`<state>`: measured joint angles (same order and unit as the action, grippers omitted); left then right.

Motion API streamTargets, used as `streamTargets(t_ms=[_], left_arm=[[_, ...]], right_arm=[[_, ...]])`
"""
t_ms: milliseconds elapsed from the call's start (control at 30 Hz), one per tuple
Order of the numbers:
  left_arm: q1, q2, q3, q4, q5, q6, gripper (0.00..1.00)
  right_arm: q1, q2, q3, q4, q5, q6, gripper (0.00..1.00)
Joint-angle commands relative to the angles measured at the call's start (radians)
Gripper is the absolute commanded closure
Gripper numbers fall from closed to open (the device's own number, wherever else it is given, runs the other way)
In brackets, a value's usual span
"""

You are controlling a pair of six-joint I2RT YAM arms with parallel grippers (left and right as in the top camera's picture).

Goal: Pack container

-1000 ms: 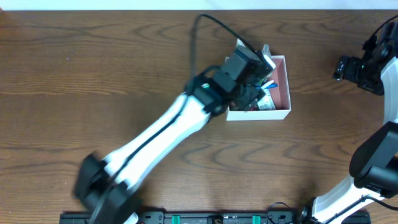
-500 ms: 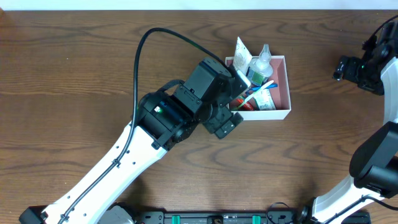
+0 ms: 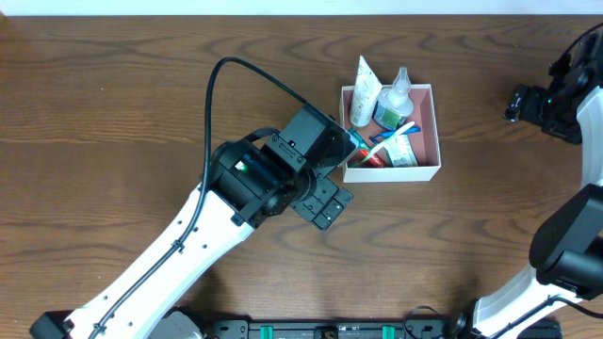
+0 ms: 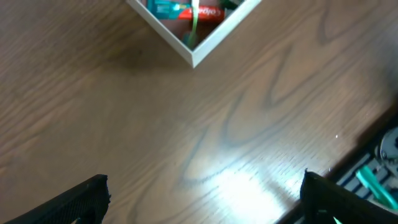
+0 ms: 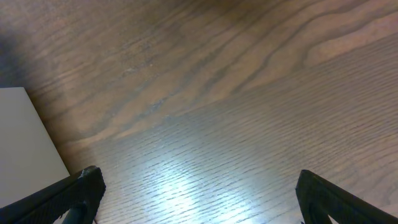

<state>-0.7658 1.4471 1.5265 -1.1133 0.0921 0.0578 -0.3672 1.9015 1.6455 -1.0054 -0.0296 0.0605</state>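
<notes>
left end effector [image 3: 323,200] has pulled back off the container [image 3: 430,127] since a second ago; hangs wide open, empty, just beside its corner, likely post-drop. container sits right of centre on the tabletop [image 3: 141,113]. right end effector [image 3: 532,104] wide open, empty, parked clear.

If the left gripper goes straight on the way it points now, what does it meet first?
Probably bare table, short of the container corner; depth is hard to judge.
</notes>
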Motion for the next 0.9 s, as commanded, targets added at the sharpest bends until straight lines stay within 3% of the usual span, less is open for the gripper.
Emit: streamTargets(t_ms=[0, 200, 333, 533, 733, 867], left_arm=[[0.003, -0.029, -0.048, 0.061, -0.042, -0.034, 0.02], [0.045, -0.154, -0.290, 0.373, -0.074, -0.038, 0.02], [0.119, -0.289, -0.546, 0.587, -0.069, -0.124, 0.02], [0.280, -0.568, -0.921, 0.830, 0.079, -0.131, 0.02], [0.437, -0.917, -1.228, 0.992, 0.111, -0.150, 0.02], [0.491, -1.079, -1.312, 1.015, 0.111, -0.150, 0.02]], right_arm=[[-0.006, -0.002, 0.000, 0.000, -0.001, 0.010, 0.01], [-0.006, -0.002, 0.000, 0.000, -0.001, 0.010, 0.01], [-0.006, -0.002, 0.000, 0.000, -0.001, 0.010, 0.01], [-0.006, -0.002, 0.000, 0.000, -0.001, 0.010, 0.01], [-0.006, -0.002, 0.000, 0.000, -0.001, 0.010, 0.01], [-0.006, -0.002, 0.000, 0.000, -0.001, 0.010, 0.01]])
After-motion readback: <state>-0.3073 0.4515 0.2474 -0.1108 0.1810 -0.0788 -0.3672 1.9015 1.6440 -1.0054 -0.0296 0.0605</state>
